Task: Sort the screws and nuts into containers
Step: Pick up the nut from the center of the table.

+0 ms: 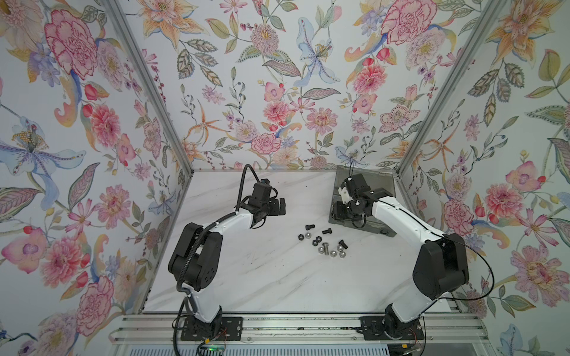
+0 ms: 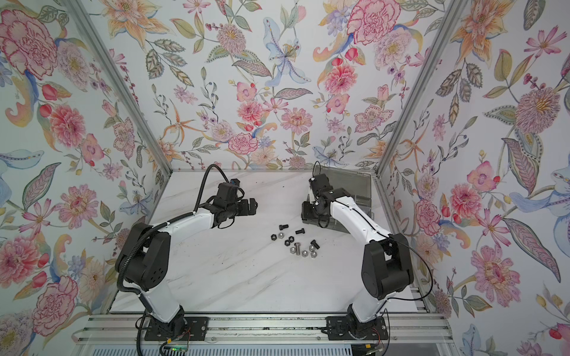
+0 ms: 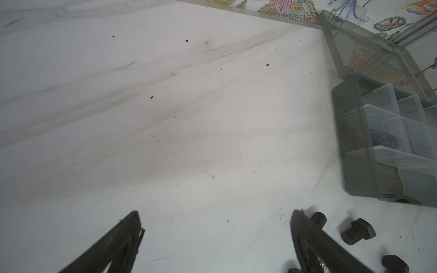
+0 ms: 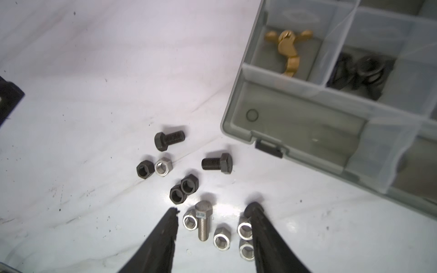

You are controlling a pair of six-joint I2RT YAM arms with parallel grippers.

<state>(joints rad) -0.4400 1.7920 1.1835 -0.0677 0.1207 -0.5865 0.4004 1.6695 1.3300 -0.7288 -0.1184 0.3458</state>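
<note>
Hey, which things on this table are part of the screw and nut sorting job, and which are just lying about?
Part of the job:
black screws
silver screw
black nuts
silver nuts
organizer box, with brass wing nuts and black parts already in its compartments

Just lying about:
dark specks on the marble table

Both the left arm (image 1: pixel 234 220) and the right arm (image 1: pixel 398 222) are built of smooth white tubular links joined by bulky matte black joint housings, and each stands on a black base plate (image 1: pixel 212 328) screwed to the aluminium rail (image 1: pixel 302 328). Up from the rail, a ribbed black hose (image 1: pixel 197 243) follows the left arm, while a thin black cable (image 1: pixel 490 271) loops beside the right one. Farthest from the rail, the left gripper (image 3: pixel 216 212) and the right gripper (image 4: pixel 214 208) end in slim, tapering black fingers with scuffed tips
</note>
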